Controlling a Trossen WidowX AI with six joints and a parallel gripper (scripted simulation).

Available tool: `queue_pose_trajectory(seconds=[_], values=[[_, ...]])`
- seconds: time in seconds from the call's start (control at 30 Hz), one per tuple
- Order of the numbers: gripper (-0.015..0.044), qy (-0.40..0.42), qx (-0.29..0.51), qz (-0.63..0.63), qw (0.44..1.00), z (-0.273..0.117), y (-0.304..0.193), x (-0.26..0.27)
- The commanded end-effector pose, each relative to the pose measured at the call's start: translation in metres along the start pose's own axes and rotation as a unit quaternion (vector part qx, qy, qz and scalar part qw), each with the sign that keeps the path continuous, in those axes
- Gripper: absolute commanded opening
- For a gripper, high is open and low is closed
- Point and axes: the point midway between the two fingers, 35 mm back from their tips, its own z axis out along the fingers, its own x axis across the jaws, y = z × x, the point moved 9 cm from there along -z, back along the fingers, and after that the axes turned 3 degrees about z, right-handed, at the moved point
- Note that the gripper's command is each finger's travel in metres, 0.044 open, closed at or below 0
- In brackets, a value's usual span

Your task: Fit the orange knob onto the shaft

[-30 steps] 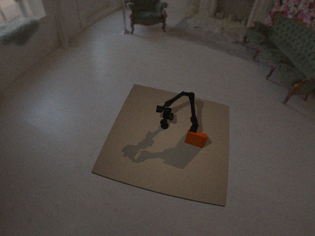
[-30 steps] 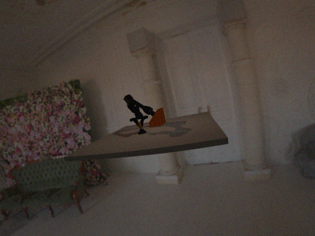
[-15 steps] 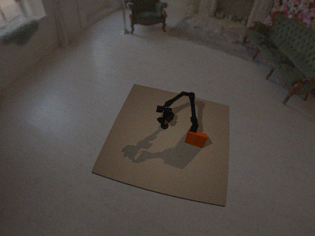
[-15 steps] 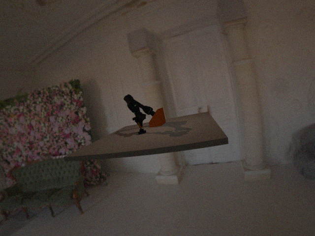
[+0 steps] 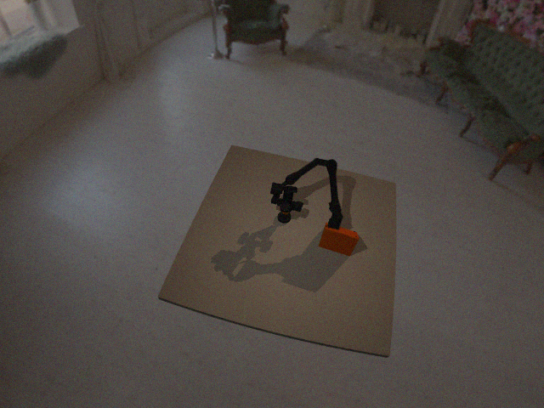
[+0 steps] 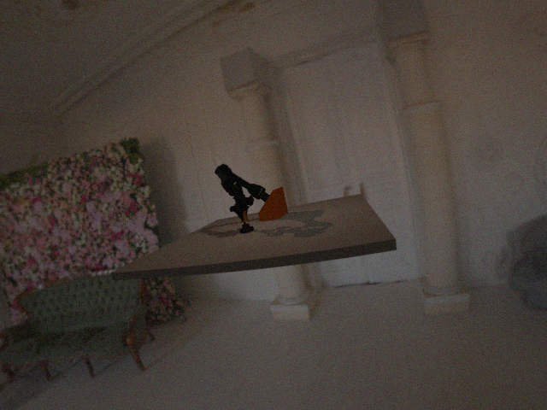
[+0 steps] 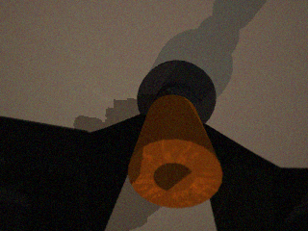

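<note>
The orange knob (image 5: pixel 286 212) (image 6: pixel 244 217) (image 7: pixel 168 125) stands upright between the fingers of my gripper (image 6: pixel 244 213) (image 7: pixel 171 124), which is shut on it. In the wrist view the knob's near end faces the camera and shows a dark D-shaped hole with its flat side toward the lower right. The dark round pedestal (image 5: pixel 284 218) (image 6: pixel 246 229) (image 7: pixel 156 79) is directly under the knob's far end. The shaft is not clearly visible. The knob's lower end is above or at the shaft; whether they touch cannot be told.
The arm's orange base block (image 5: pixel 338 240) (image 6: pixel 274 206) stands on the brown board (image 5: pixel 280 303) (image 6: pixel 344 240), beside the pedestal. The arm arches up from it. Shadows of the arm lie across the board.
</note>
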Motion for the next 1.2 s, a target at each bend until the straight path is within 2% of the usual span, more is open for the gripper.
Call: queue_pose_trajectory(seconds=[0.0,0.17,0.33,0.5,0.7,0.8,1.17], values=[[0.0000,-0.004,0.001,0.149,0.989,-0.0030,-0.0009,-0.0002],[0.0000,-0.004,0.000,0.313,0.950,-0.0040,-0.0009,-0.0011],[0.0000,-0.004,-0.001,0.470,0.882,-0.0045,-0.0007,-0.0022],[0.0000,-0.004,-0.001,0.616,0.788,-0.0042,-0.0002,-0.0036],[0.0000,-0.003,-0.002,0.762,0.648,-0.0026,0.0019,-0.0064],[0.0000,-0.003,-0.002,0.776,0.630,-0.0021,0.0031,-0.0071],[0.0000,-0.003,-0.002,0.776,0.630,-0.0031,0.0027,-0.0075]])
